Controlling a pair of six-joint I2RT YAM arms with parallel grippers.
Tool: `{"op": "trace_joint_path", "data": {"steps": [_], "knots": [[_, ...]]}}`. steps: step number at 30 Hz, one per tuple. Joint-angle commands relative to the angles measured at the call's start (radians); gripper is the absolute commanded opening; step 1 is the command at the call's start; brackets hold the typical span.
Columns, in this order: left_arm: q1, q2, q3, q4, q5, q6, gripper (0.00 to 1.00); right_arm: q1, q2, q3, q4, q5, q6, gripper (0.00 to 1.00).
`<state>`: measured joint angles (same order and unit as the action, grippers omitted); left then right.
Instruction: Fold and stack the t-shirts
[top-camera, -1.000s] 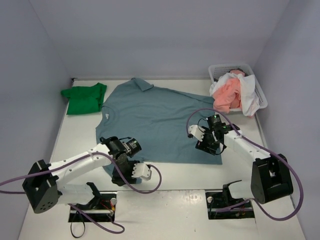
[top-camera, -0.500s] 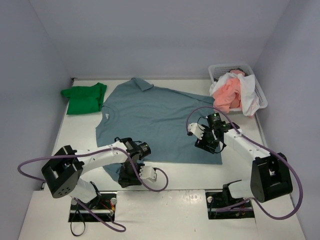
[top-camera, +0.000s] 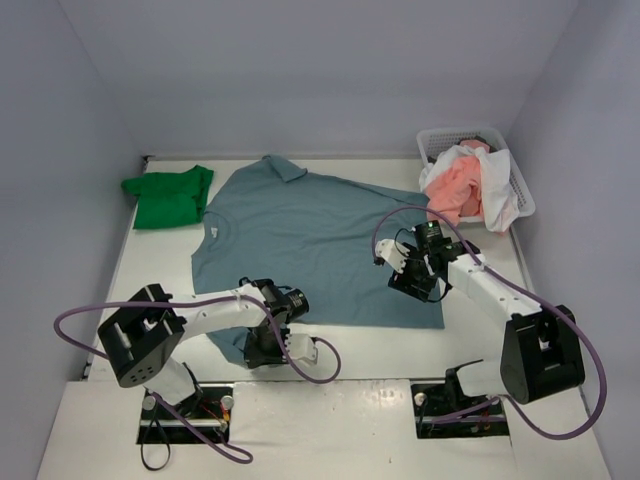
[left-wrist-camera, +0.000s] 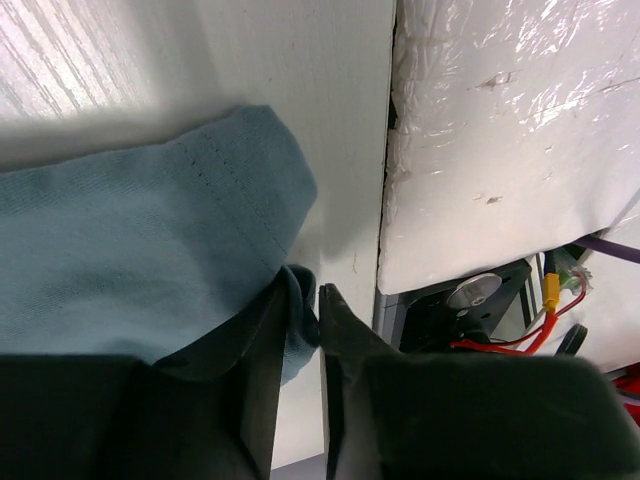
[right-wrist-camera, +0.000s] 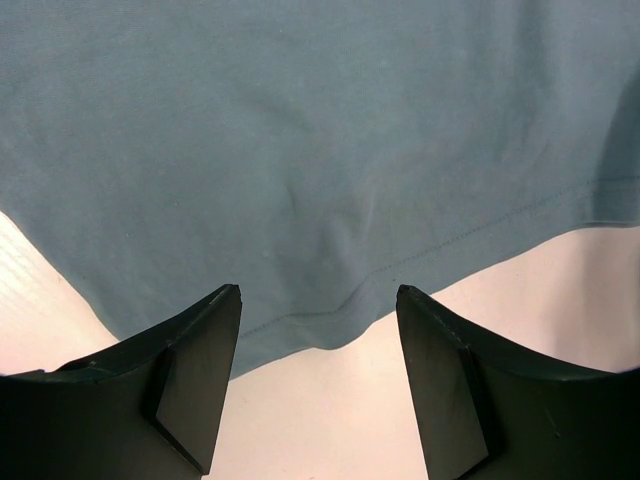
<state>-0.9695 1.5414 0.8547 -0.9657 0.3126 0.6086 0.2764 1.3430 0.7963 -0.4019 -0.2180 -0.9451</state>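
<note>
A blue-teal t-shirt lies spread flat across the middle of the table. My left gripper is at its near-left corner. In the left wrist view the left gripper is shut on a small fold of the teal cloth at the hem. My right gripper hovers over the shirt's near-right hem. In the right wrist view the right gripper is open, and the teal hem lies just beyond its fingertips. A folded green t-shirt lies at the far left.
A white mesh basket at the far right holds a salmon pink t-shirt and a white one, both spilling over its rim. The table's near edge runs close beside the left fingers, with the arm mounts below it.
My left gripper has come down onto the shirt's near-left corner and closed on the hem. The right arm has barely moved and stays open.
</note>
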Motion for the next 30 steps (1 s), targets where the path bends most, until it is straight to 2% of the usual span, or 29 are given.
{"op": "trace_joint_path", "data": {"steps": [1, 4, 6, 7, 17, 24, 30], "knots": [[-0.005, -0.018, 0.038, -0.028, -0.023, -0.007, 0.14, 0.006, 0.012, 0.037, -0.011, -0.004, 0.009, 0.61], [-0.006, -0.032, 0.055, -0.036, -0.053, -0.020, 0.11, 0.004, 0.005, 0.032, -0.009, -0.001, 0.009, 0.61], [-0.006, -0.038, 0.064, -0.038, -0.078, -0.038, 0.01, 0.004, -0.002, 0.027, -0.012, 0.009, 0.006, 0.61], [-0.006, -0.040, 0.073, -0.039, -0.084, -0.044, 0.00, 0.007, -0.004, 0.020, -0.014, 0.019, 0.003, 0.61], [0.002, -0.066, 0.112, 0.047, -0.250, -0.096, 0.00, 0.099, -0.079, -0.086, -0.037, 0.183, -0.113, 0.61], [0.038, -0.049, 0.187, 0.098, -0.360, -0.124, 0.00, 0.148, -0.186, -0.137, -0.057, 0.189, -0.179, 0.61], [0.146, -0.033, 0.294, 0.090, -0.388, -0.058, 0.00, 0.191, -0.212, -0.219, -0.063, 0.144, -0.187, 0.61]]}}
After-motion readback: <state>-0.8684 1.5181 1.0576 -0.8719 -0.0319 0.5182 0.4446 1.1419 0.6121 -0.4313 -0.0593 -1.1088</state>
